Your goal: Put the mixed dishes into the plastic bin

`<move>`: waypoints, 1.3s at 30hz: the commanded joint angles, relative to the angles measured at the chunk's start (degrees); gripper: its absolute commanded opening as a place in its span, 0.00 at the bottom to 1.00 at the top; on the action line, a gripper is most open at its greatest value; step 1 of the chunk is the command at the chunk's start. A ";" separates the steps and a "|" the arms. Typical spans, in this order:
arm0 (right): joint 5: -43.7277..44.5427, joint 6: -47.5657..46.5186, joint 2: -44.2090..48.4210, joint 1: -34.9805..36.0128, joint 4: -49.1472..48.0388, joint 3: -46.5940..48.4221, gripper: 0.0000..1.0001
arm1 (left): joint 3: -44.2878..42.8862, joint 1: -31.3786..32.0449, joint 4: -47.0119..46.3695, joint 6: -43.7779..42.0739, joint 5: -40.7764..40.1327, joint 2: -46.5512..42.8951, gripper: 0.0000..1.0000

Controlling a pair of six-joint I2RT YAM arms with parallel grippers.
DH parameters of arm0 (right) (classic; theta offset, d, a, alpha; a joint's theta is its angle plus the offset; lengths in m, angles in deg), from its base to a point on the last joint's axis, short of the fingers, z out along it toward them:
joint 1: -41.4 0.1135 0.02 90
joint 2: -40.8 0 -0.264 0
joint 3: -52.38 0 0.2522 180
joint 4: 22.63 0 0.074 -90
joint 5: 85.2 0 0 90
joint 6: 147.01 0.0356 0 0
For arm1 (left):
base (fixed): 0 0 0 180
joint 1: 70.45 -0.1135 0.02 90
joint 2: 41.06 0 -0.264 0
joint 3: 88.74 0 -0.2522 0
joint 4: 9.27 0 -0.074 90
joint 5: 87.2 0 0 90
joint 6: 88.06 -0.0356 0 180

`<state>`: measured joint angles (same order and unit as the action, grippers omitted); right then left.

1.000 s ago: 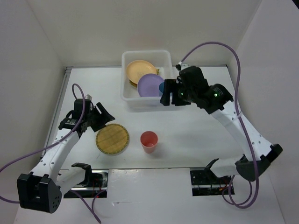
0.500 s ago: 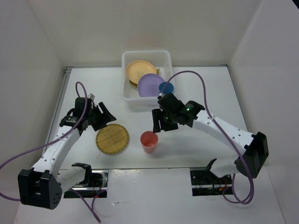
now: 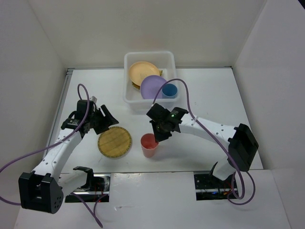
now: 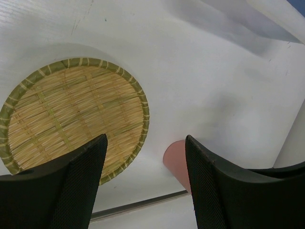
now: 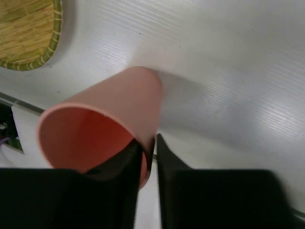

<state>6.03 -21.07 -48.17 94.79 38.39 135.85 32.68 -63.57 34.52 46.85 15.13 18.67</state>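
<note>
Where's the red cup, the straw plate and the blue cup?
red cup (image 5: 119, 93), right wrist view, on its outer side wall
straw plate (image 4: 71, 114), left wrist view, on its woven middle
blue cup (image 3: 169, 89), top view, on its open mouth

Dishes in the bin and on the table
Plastic bin (image 3: 136, 103) at twelve o'clock holds orange plate (image 3: 142, 70), lavender plate (image 3: 151, 87), blue cup (image 3: 169, 90); woven plate (image 3: 114, 141) flat at eight, red cup (image 3: 148, 144) at six.
</note>
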 commanded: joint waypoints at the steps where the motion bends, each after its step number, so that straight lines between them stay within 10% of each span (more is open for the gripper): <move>1: 3.24 1.50 1.08 0.58 2.03 1.39 0.15 | 0.26 -0.28 -0.40 -1.58 0.93 0.48 0.74; 3: 3.86 1.50 1.08 0.58 3.26 4.19 0.00 | 0.26 -0.28 -0.40 -1.58 1.46 0.48 0.74; 12: 9.84 -7.81 -9.19 -3.54 11.52 40.81 0.00 | 0.78 -0.28 -1.54 -0.87 3.13 -0.13 0.74; 19: 10.72 -14.06 -36.73 -11.63 27.23 96.23 0.00 | -0.27 -0.28 0.74 -0.26 3.75 -2.77 0.74; 39: 4.57 -10.89 -56.84 -18.23 27.18 108.53 0.00 | -0.27 -0.28 3.38 -0.26 4.27 -6.02 0.74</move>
<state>11.23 -32.41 -106.29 76.15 66.15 241.73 32.94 -63.57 37.99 47.00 18.11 12.76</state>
